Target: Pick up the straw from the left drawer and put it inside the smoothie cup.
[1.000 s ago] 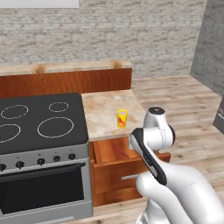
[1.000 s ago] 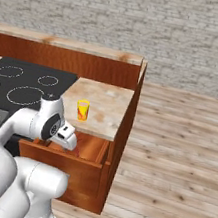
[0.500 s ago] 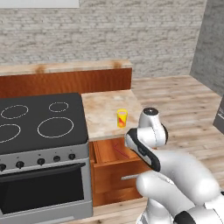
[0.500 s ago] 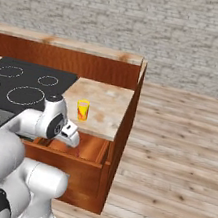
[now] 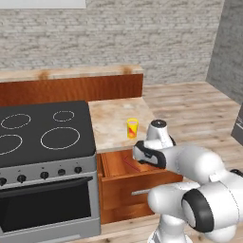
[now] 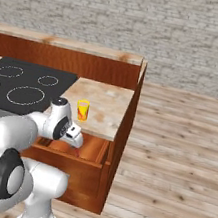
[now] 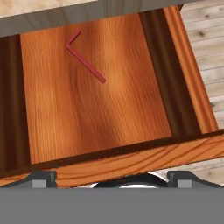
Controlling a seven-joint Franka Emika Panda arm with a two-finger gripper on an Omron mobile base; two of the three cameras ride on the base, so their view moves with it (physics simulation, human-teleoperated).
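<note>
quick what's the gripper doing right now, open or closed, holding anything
Gripper: open and empty, above the open left drawer; the straw lies on the drawer floor.

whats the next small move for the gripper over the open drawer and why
Probably lower the gripper toward the straw and shift it toward the drawer's back. The left drawer is pulled open, the dark red straw lies flat on its floor near the back under the counter edge, nothing is held, and the smoothie cup waits on the counter above.
</note>
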